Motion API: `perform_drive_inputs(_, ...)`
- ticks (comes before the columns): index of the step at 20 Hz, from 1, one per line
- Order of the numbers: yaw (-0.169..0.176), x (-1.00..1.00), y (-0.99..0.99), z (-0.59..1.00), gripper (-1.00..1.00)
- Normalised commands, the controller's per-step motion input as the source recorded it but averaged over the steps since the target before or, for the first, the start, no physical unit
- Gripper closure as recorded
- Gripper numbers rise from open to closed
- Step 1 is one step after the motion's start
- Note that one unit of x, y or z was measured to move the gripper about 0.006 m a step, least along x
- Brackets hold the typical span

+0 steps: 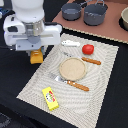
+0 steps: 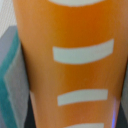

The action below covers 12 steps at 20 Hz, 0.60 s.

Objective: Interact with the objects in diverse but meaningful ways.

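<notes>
At the left of the exterior view, the claw (image 1: 36, 54) hangs over the left edge of the striped placemat (image 1: 100, 75), clenched on the orange ridged block (image 1: 36, 57). The wrist view confirms the grip: the block (image 2: 75, 65), orange with pale bars, fills nearly the whole frame, with a grey pad (image 2: 12, 85) pressed to its side. It appears lifted clear of the mat, probably so it can be carried without dragging.

Lower centre-left, the yellow packet (image 1: 50, 98) lies flat near the mat's lower edge. In the middle, the tan plate (image 1: 73, 68) sits with wooden-handled cutlery (image 1: 75, 84) beside it and takes up the mat's centre. Above it lie the white fish-like piece (image 1: 70, 43) and, just to its right, the red tomato ball (image 1: 88, 49).

At upper right, the grey pots (image 1: 85, 12) stand on a brown board, well apart from the toys.

The open room is the bare mat between claw and plate, and the mat's lower right; the dark desk (image 1: 10, 85) rings the mat.
</notes>
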Motion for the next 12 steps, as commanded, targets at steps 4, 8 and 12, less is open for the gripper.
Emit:
perform_drive_inputs(4,0.043,-0.05,-0.85,0.06,1.0)
perform_drive_inputs(8,0.126,0.05,-0.56,0.06,1.0)
perform_drive_inputs(12,0.177,0.16,-0.23,0.0,1.0)
